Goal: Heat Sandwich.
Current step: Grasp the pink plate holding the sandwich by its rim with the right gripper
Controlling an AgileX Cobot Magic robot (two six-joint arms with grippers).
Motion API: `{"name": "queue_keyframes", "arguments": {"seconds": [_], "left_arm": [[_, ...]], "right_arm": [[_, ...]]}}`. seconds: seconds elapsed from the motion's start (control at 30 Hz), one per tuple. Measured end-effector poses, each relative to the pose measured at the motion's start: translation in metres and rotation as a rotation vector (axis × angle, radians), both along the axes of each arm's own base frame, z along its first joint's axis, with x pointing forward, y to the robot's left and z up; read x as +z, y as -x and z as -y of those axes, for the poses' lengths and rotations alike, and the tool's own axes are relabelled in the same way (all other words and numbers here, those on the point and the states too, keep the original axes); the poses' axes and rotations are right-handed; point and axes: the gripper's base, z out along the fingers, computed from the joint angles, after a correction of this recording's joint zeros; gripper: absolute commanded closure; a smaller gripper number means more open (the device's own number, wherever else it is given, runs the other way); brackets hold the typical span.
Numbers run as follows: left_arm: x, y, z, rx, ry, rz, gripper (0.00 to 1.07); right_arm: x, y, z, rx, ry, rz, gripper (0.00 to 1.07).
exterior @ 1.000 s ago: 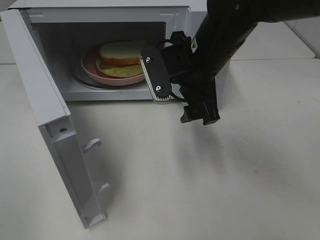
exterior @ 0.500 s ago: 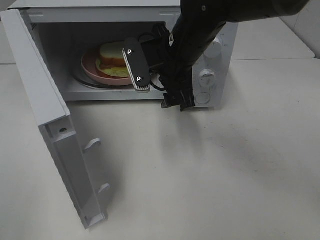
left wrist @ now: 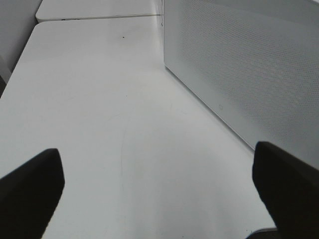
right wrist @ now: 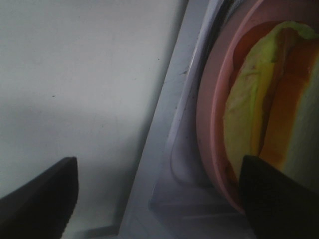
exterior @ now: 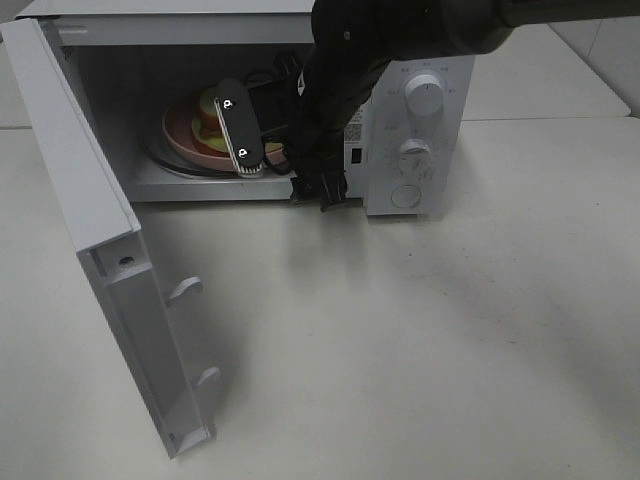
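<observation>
Even, diffuse overhead light; soft arm shadow fell on the table (exterior: pixel 450 330). Right wrist view was dim and blurred, the sandwich (right wrist: pixel 269 114) possibly out of focus.

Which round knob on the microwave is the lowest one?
The flat round button at the bottom of the microwave's control panel, below the two turning dials. Those dials stick out with a ridge; this one lies flat.

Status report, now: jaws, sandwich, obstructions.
Both jaws open, empty. Right gripper at microwave mouth. Sandwich on pink plate inside. Door open, nothing blocking.
</observation>
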Motion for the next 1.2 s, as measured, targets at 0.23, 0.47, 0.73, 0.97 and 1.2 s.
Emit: {"name": "queue_keyframes", "arguments": {"seconds": [0.23, 0.47, 0.73, 0.97, 1.2], "left_arm": [[0.000, 0.000, 0.000, 0.000, 0.000, 0.000, 0.10], [0.000, 0.000, 0.000, 0.000, 0.000, 0.000, 0.10], [0.000, 0.000, 0.000, 0.000, 0.000, 0.000, 0.10], [0.000, 0.000, 0.000, 0.000, 0.000, 0.000, 0.10], [0.000, 0.000, 0.000, 0.000, 0.000, 0.000, 0.10]], "right_arm": [[-0.011, -0.014, -0.010, -0.003, 0.004, -0.003, 0.25], [-0.022, -0.026, -0.019, -0.008, 0.010, -0.012, 0.27], [-0.029, -0.038, -0.028, -0.038, -0.003, -0.015, 0.28], [-0.037, -0.040, -0.029, -0.043, 0.010, -0.038, 0.29], [-0.039, -0.044, -0.032, -0.041, -0.004, -0.026, 0.30]]}}
